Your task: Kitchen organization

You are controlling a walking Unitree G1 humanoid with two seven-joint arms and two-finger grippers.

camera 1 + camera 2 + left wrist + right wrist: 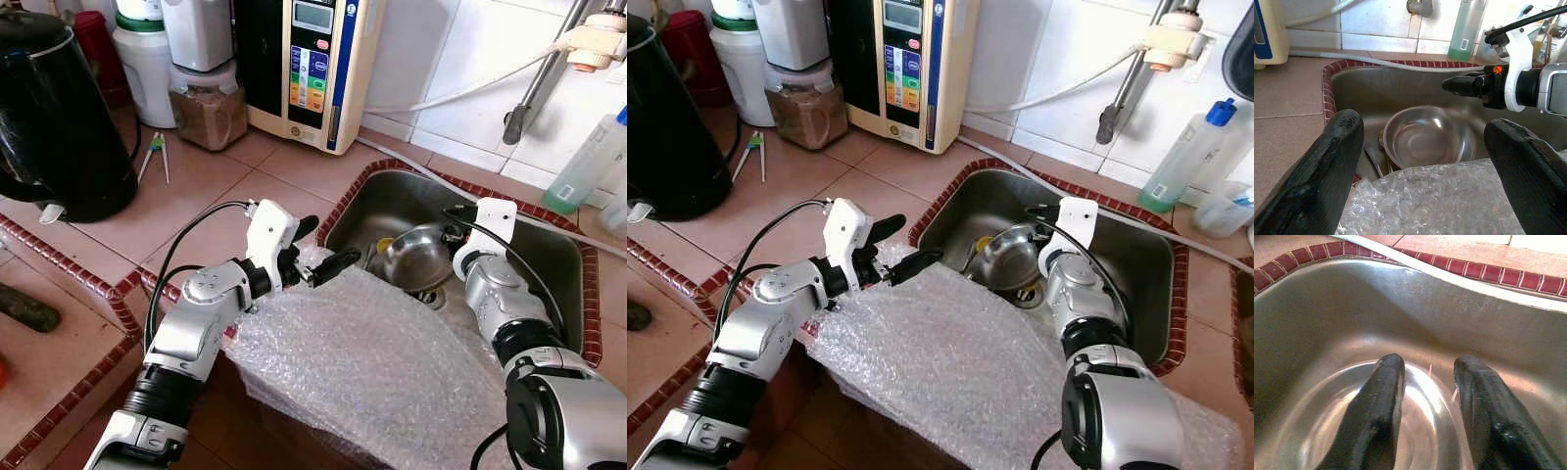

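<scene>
Reaching into the sink [549,230], right gripper [1425,396] hovers over the steel bowl [416,257], jaws apart. Left gripper [318,250] waits open above bubble wrap [372,372]. Bowl looks light, rigid, slippery; grip the rim.

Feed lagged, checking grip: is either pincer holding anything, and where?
Nothing held. Right pincer is open above the bowl; left pincer is open above the bubble wrap.

arms: shiny silver, round joints | wrists: white blocks, thin black cables | left gripper [323,248], right gripper [1425,416]: long black fingers
</scene>
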